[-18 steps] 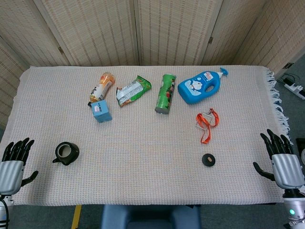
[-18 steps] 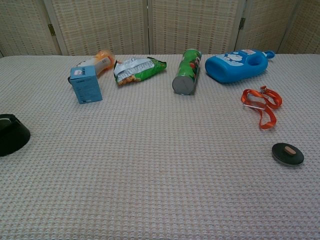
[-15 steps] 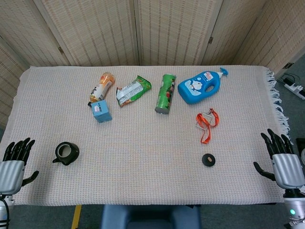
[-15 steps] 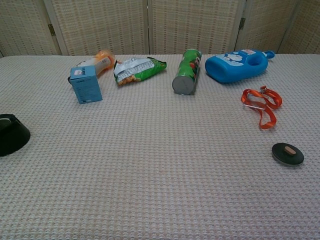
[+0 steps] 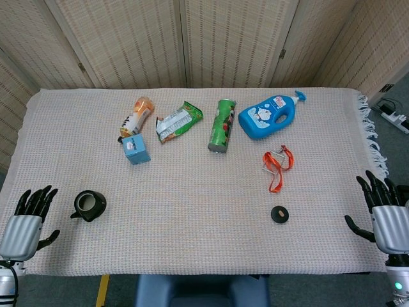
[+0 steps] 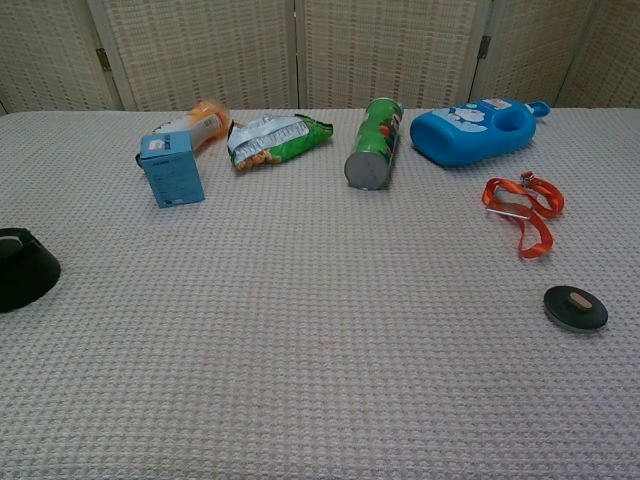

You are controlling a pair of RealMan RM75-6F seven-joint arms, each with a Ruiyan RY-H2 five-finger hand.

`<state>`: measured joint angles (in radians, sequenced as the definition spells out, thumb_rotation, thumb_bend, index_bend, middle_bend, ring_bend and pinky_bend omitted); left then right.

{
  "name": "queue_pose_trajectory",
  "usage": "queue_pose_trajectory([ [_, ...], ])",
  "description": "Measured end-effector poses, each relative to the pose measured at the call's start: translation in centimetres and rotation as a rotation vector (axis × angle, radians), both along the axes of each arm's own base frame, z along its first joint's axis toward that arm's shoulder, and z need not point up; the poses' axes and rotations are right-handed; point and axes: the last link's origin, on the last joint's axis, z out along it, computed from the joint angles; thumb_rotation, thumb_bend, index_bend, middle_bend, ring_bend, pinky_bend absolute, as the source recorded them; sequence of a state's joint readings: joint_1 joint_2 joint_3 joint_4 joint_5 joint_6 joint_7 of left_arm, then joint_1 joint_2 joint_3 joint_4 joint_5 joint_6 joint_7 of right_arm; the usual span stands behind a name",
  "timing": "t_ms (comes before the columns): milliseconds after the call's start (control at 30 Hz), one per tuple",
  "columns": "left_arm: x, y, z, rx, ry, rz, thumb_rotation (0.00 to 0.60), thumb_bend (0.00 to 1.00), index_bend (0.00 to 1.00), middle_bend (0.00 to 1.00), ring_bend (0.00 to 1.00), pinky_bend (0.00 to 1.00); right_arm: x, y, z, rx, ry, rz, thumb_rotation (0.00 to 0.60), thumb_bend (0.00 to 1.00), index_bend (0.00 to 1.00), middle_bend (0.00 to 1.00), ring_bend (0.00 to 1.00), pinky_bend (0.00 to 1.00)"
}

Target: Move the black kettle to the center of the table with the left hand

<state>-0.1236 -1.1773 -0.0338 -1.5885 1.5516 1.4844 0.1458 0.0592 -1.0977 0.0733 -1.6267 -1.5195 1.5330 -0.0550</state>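
The left hand [image 5: 27,220] has shifted a little to the right since a moment ago, edging toward the black kettle [image 5: 89,205], so the reach for it looks to be just starting while nothing on the table has moved. The kettle stands near the left end of the table [image 5: 192,243], well apart from the centre, with its open top facing up; in the chest view only its dark body shows at the left border [image 6: 24,270]. The left hand sits just off the table's near left corner, palm down, fingers spread and pointing away from the robot, holding nothing and not touching the kettle. The right hand [image 5: 385,217] has risen slightly at the right edge, likewise with fingers spread and empty. Neither hand shows in the chest view.
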Motion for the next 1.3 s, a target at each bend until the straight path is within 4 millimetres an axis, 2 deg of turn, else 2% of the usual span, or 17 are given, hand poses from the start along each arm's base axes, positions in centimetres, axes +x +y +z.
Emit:
queue_pose_trajectory([
  [400,3.6,1.8,-2.9,-0.104,-0.005,-0.130,0.600,0.17,0.01,0.03,0.08,0.00,0.1,0.0,0.1,-0.006,-0.006,0.011,0.600,0.31,0.00,0.00,0.10,0.00],
  [833,7.0,4.7,-7.3,-0.233,-0.010,-0.193,0.600,0.17,0.00,0.02,0.06,0.00,-0.6,-0.1,0.2,-0.013,-0.016,-0.005,0.600,0.31,0.00,0.00,0.10,0.00],
  [1133,6.4,6.6,-9.1,-0.252,0.036,-0.155,0.600,0.17,0.00,0.02,0.06,0.00,-0.8,-0.2,0.1,-0.016,-0.021,-0.006,0.600,0.31,0.00,0.00,0.10,0.00],
  [1300,5.3,7.4,-9.5,-0.240,0.053,-0.116,0.600,0.17,0.05,0.03,0.08,0.00,-0.8,-0.1,0.1,-0.018,-0.023,-0.005,0.600,0.31,0.00,0.00,0.11,0.00],
])
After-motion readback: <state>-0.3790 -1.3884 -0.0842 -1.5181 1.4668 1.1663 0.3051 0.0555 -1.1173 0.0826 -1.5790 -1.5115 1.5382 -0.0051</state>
